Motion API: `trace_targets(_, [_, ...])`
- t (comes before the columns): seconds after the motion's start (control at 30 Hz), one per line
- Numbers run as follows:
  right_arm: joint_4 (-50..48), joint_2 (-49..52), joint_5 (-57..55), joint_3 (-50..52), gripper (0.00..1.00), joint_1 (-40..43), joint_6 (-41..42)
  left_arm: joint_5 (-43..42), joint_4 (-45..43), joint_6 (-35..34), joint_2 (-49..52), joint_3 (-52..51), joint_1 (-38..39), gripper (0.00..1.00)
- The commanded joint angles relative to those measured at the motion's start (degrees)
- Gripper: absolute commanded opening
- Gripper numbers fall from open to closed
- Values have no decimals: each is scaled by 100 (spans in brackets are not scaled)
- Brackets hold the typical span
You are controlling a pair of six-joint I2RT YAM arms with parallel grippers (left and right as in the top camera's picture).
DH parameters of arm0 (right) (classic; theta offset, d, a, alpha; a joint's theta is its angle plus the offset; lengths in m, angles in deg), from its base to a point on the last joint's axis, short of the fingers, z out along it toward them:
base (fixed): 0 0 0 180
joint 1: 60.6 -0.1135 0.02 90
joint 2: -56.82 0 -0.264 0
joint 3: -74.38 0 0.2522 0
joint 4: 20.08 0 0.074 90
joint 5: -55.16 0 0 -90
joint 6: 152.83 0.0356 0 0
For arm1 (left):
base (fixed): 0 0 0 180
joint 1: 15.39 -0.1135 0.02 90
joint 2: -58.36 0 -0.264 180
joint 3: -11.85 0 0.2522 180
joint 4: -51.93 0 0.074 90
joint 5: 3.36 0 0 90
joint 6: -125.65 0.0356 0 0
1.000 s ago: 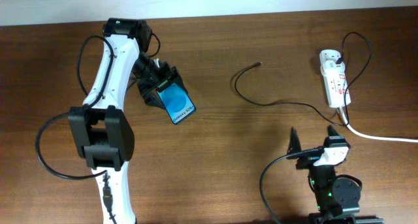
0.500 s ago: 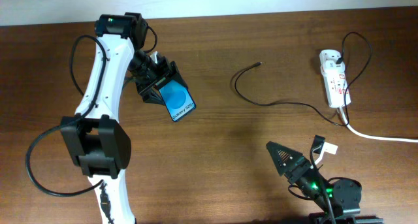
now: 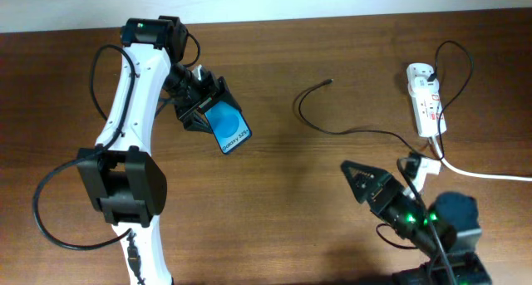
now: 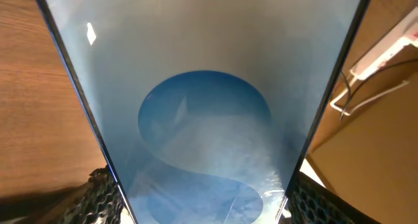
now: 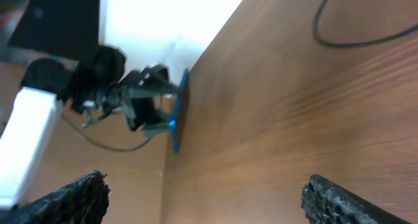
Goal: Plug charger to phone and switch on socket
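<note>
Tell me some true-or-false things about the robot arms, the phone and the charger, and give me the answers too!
1. The left end effector is gripping the phone. True.
2. The charger is already plugged into the phone. False: its tip lies on the table, well apart from the phone.
3. The phone's screen is blue. True.
4. The right end effector is clamped on the socket. False: it is open and holds nothing, and the socket lies apart from it on the table.
</note>
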Motion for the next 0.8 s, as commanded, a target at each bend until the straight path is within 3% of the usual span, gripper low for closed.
trace_targets(0.0, [330,730,-1145,-686,98,-973,-87,-562,26,92,-243,160,26,47])
trace_targets(0.17, [597,1823,-3268,-1040,98,-2828,367,-1237,26,289,-243,157,35,47])
trace_targets(0.3, [358,2426,-4317,-1104,98,-3921,553,-1353,26,321,-243,157,39,48])
trace_targets(0.57, [-533,2636,-4503,-1102,98,-4140,544,-1414,26,435,-243,160,39,48])
trace_targets(0.77, [-1705,3462,-4487,-1104,98,-4140,-520,-1714,26,457,-243,157,39,48])
